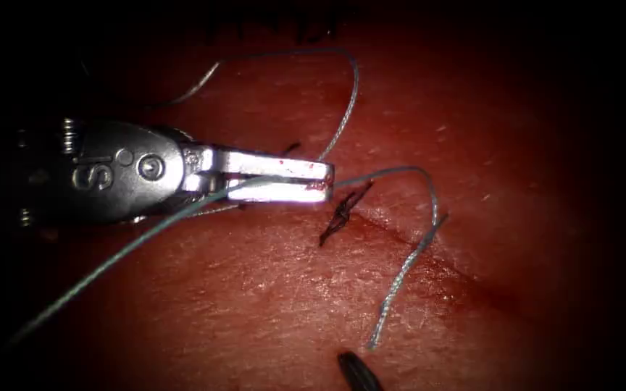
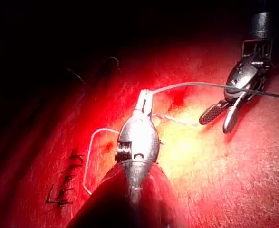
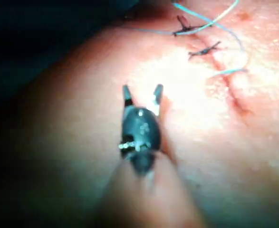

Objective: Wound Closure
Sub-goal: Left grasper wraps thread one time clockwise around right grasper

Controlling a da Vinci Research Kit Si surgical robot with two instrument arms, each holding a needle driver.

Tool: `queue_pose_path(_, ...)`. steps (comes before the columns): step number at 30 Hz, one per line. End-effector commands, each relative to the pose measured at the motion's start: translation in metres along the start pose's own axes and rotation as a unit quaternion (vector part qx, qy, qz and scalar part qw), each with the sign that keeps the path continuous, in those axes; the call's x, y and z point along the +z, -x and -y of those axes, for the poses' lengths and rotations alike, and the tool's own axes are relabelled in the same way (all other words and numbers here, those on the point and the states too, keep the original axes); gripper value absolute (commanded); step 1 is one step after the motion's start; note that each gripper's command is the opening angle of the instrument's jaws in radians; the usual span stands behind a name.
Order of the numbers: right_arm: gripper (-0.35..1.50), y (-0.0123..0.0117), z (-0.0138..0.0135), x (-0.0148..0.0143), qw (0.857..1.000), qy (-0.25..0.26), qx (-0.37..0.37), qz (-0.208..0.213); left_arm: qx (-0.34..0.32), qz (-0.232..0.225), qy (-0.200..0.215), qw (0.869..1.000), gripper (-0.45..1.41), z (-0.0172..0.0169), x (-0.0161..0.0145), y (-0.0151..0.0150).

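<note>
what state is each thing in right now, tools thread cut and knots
left end effector: shut on the thread
right end effector: open, holding nothing, above the tissue
thread: held by the left tool, slack loops, free end lying across the cut
cut: partly closed, still open toward the right
stitch knot: tied on the cut

Black ink marks [image 2: 61, 192], thin angular pen strokes like rough lettering, lie flat on the skin of the tissue [image 2: 234, 190], with a smaller stroke just beside them. In the endoscope view, a faint row of dark ink strokes [image 1: 277, 29] crosses the far edge, half lost in shadow
</note>
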Motion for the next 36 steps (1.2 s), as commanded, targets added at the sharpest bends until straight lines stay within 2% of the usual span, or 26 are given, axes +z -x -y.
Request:
queue_pose_path(1, 1.04, 0.0, -0.0002, -0.0002, 1.0, -0.001, 0.002, 0.003, -0.002, -0.002, 0.001, 1.0, -0.45, -0.0002, 0.0004, 0.0006)
queue_pose_path(3, 0.89, -0.0008, -0.001, -0.001, 1.0, -0.004, 0.005, 0.005, -0.006, -0.006, -0.001, 1.0, -0.45, -0.0005, 0.0003, 0.0009)
queue_pose_path(4, 0.71, -0.0014, -0.0019, -0.0015, 1.0, -0.003, -0.002, 0.007, -0.013, -0.012, -0.005, 1.0, -0.45, -0.0007, 0.0004, 0.0012)
queue_pose_path(7, 0.37, -0.0019, -0.0035, -0.0018, 1.0, -0.003, -0.004, 0.007, -0.021, -0.02, -0.004, 1.0, -0.45, -0.0013, 0.0008, 0.0018)
queue_pose_path(12, 0.12, -0.0015, -0.0071, 0.0001, 1.0, -0.004, -0.008, 0.025, -0.045, -0.047, -0.009, 0.998, -0.45, -0.0027, 0.002, 0.0029)
queue_pose_path(21, -0.18, -0.0027, -0.0117, 0.0038, 1.0, -0.001, -0.008, 0.024, -0.075, -0.086, -0.024, 0.993, -0.45, -0.0038, 0.0025, 0.0036)
queue_pose_path(25, -0.22, -0.0035, -0.0132, 0.0058, 1.0, -0.003, -0.006, 0.024, -0.1, -0.108, -0.029, 0.989, -0.45, -0.0043, 0.0026, 0.0036)
queue_pose_path(26, -0.32, -0.0037, -0.0134, 0.0063, 1.0, -0.011, -0.006, 0.025, -0.108, -0.114, -0.031, 0.987, -0.45, -0.0044, 0.0026, 0.0037)
queue_pose_path(31, -0.35, -0.0043, -0.014, 0.0079, 0.999, -0.032, -0.009, 0.004, -0.16, -0.11, -0.048, 0.98, -0.45, -0.0042, 0.0026, 0.0044)
queue_pose_path(36, -0.35, -0.0046, -0.0142, 0.0087, 0.998, -0.06, 0.005, -0.016, -0.169, -0.097, -0.081, 0.978, -0.45, -0.0037, 0.0026, 0.0054)
